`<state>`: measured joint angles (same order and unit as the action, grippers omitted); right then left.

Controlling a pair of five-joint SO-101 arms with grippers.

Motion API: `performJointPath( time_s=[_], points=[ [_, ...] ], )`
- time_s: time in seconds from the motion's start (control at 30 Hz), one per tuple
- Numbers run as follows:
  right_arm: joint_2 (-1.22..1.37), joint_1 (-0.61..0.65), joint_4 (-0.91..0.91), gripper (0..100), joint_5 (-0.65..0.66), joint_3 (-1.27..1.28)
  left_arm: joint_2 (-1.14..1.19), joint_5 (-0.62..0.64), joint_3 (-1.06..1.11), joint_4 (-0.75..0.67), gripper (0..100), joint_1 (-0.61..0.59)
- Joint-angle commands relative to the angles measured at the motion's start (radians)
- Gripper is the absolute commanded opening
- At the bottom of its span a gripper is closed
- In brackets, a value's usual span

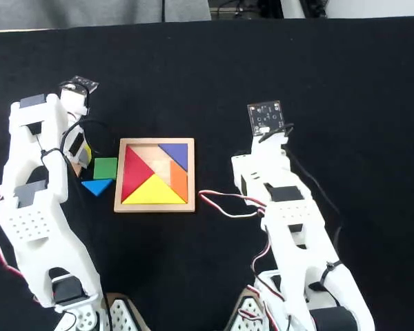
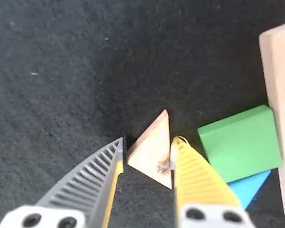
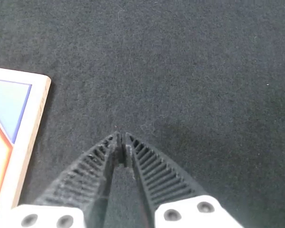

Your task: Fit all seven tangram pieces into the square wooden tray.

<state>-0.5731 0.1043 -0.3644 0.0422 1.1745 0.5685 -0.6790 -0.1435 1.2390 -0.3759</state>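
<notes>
The left gripper (image 2: 150, 140) stands narrowly open astride a plain wooden triangle (image 2: 152, 154). Its yellow finger (image 2: 194, 175) touches one edge and the grey finger (image 2: 97, 180) is just clear. A green square (image 2: 240, 145) and a blue triangle (image 2: 249, 187) lie between it and the tray (image 2: 280, 95). From above, the tray holds four coloured pieces (image 1: 155, 192). The right gripper (image 3: 121, 142) is closed, holding nothing, over black cloth (image 3: 180, 71) near the tray's corner.

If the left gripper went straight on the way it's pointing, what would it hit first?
Most likely the black cloth, as the small wooden triangle is already between the left gripper's jaws. Depth is hard to judge.
</notes>
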Motion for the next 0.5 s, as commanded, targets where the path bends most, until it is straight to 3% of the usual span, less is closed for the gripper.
performJointPath(
  time_s=[0.0,0.37,0.47],
  points=[
    [-0.044,0.008,0.021,1.1,0.011,-0.008,-0.035,0.054,-0.071,0.052,13,0.004],
    [-0.044,0.008,0.021,1.1,0.011,-0.005,-0.242,0.087,-0.371,0.496,13,0.005],
    [-0.044,0.008,0.017,1.1,0.011,-0.004,-0.341,0.155,-0.357,0.522,13,0.004]
  ],
)
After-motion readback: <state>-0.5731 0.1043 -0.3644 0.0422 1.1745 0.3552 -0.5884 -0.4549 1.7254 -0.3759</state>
